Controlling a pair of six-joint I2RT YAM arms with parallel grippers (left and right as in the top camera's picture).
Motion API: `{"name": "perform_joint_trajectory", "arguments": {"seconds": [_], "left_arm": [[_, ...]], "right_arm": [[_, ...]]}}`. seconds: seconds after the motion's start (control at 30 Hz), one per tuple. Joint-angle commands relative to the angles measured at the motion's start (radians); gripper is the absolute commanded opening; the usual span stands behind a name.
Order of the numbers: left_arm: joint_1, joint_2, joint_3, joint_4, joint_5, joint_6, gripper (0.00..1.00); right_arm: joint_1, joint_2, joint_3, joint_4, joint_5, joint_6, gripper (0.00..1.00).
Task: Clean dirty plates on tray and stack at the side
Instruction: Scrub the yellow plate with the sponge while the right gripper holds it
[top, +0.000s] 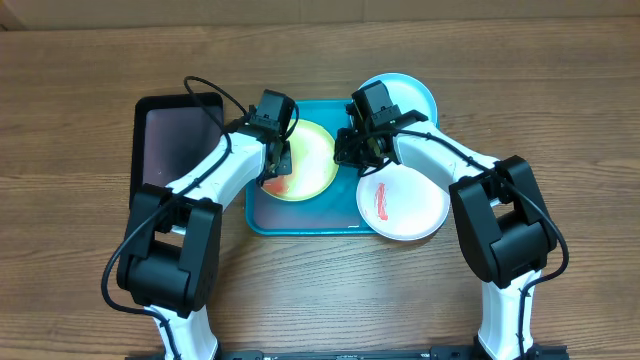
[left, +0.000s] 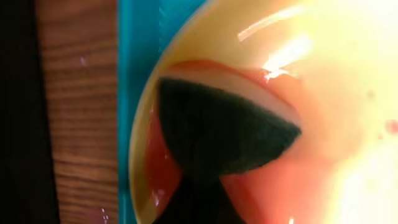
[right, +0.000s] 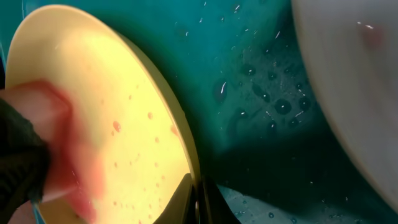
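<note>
From above, your tray (top: 300, 222) sits mid-tabletop (top: 80, 300) with the yellow plate (top: 315, 160) in it. The white plate (top: 410, 210), streaked red, overlaps the tray's right rim, and the blue plate (top: 418, 95) lies behind it. A black tray (top: 165, 140) lies just left. Your left hand (top: 277, 166) is over the yellow plate's left side, and your right hand (top: 346, 154) is at its right edge.

Your left wrist view shows a dark-faced sponge (left: 217, 130) pressed on the plate's red-smeared surface. The left hand appears closed on the sponge.

In your right wrist view, the plate's rim runs down between the dark fingers (right: 208, 208), so the hand is clamped on it. That edge looks lifted off the wet tray floor. The white plate fills the upper right corner.
</note>
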Motion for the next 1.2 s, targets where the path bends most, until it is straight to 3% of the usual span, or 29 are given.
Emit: {"name": "perform_joint_trajectory", "arguments": {"seconds": [0.0, 0.13, 0.27, 0.43, 0.67, 0.9, 1.17], "left_arm": [[0.002, 0.0, -0.012, -0.063, 0.25, 0.183, 0.04], [0.002, 0.0, -0.006, -0.103, 0.495, 0.3, 0.04], [-0.014, 0.0, 0.024, -0.103, 0.585, 0.292, 0.04], [-0.049, 0.0, 0.044, -0.082, 0.439, 0.181, 0.04], [-0.055, 0.048, 0.044, -0.015, 0.349, 0.087, 0.04], [-0.054, 0.126, 0.051, 0.09, 0.139, 0.044, 0.04], [-0.053, 0.132, 0.205, 0.045, -0.065, 0.045, 0.04]], "right_arm": [[0.002, 0.014, 0.017, -0.016, -0.05, 0.014, 0.04], [0.006, 0.014, 0.017, -0.078, -0.077, 0.05, 0.04], [0.031, 0.014, 0.017, -0.098, -0.076, 0.051, 0.04], [0.047, 0.014, 0.017, -0.092, -0.064, 0.065, 0.04], [0.047, 0.014, 0.017, -0.092, -0.064, 0.065, 0.04], [0.047, 0.014, 0.017, -0.095, -0.054, 0.065, 0.04], [0.047, 0.014, 0.017, -0.1, -0.042, 0.069, 0.04]]}}
